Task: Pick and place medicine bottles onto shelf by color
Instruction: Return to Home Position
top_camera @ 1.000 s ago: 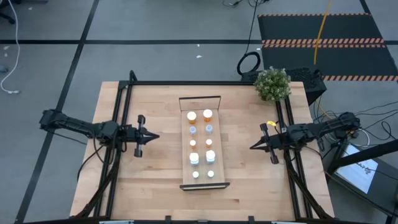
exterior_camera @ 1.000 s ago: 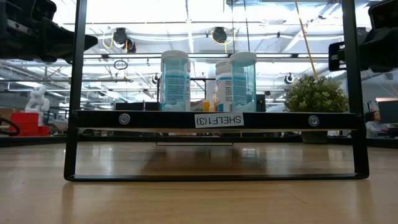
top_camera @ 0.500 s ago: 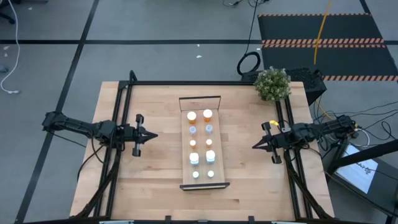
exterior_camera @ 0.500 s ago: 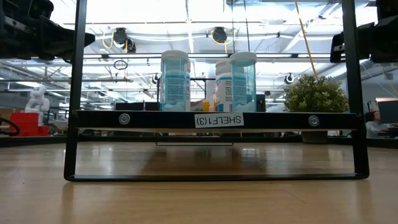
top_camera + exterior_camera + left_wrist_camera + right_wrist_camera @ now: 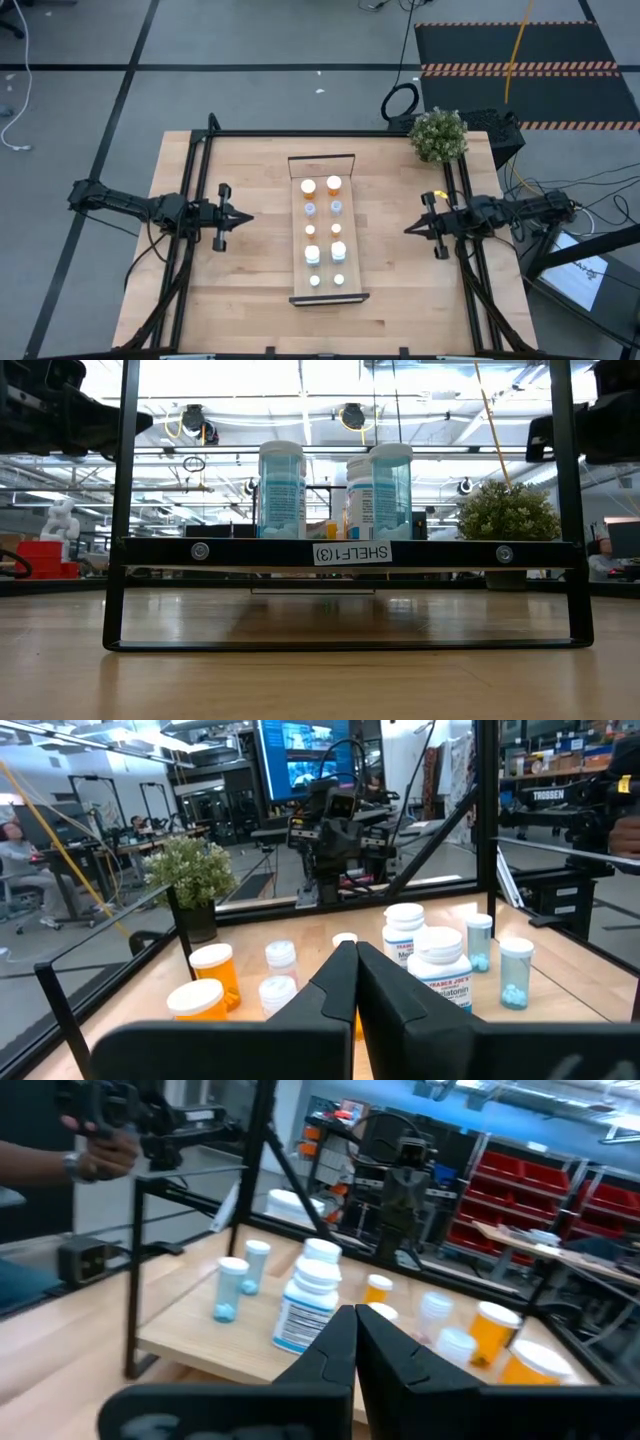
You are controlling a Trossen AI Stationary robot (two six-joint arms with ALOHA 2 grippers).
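Left of the shelf [image 5: 300, 240], the left hand [image 5: 248, 218] hangs over the table [image 5: 250, 300], fingers pressed together and holding nothing, likely parked because the sorting looks done. On the shelf, ten small white-capped bottles [image 5: 309, 186] stand in pairs, with orange at one end and white and pale blue at the other. Right of the shelf, the right hand [image 5: 408, 230] is likewise closed and empty.

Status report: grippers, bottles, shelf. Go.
Left gripper shut, empty, left of shelf. Right gripper shut, empty, on its right. Medicine bottles upright on shelf, two rows. Only a potted plant, far corner, apart.
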